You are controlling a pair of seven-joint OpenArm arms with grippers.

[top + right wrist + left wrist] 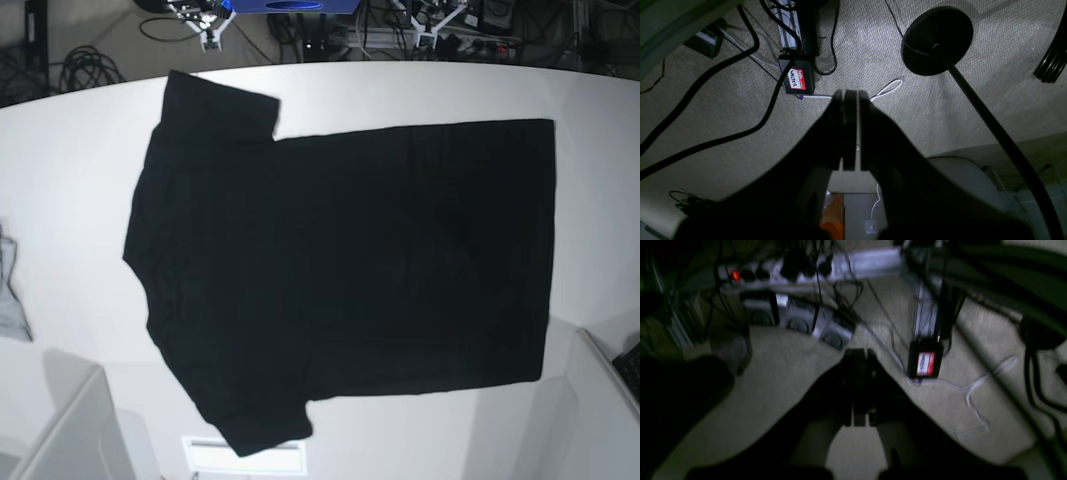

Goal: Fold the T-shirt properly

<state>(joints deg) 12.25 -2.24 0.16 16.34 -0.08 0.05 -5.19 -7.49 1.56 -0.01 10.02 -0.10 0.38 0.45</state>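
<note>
1. You can read "hello" and handwritten "WALTER" on the red-and-white name sticker (796, 79) stuck on a black box (805, 87) on the carpet.
2. In your left wrist view, the same sticker (926, 363) is too blurred to read.

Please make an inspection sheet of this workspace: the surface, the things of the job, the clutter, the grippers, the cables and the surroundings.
Surface: white table, rounded far edge.
Job's things: black T-shirt spread flat and unfolded, plain side up, sleeves toward the base view's left.
Clutter: small grey cloth at the table's left edge.
Grippers: left gripper shut, holding nothing; right gripper shut, holding nothing; both above the floor, away from the T-shirt.
Cables: black cables and white cable on the carpet; power strip.
Surroundings: black round stand base; labelled black box.
</note>
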